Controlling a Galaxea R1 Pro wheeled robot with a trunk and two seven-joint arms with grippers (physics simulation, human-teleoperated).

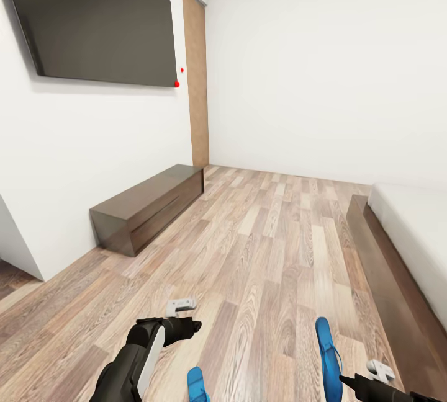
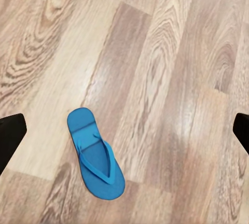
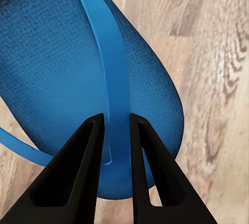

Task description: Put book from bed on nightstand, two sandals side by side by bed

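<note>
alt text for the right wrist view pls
The right gripper pinches the thin strap of a blue sandal between its two black fingers, seen close up. Wood-plank floor shows beyond the sandal.

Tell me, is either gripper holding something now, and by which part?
The right gripper holds one blue sandal by its thong strap. The left gripper is open, holding nothing.
</note>
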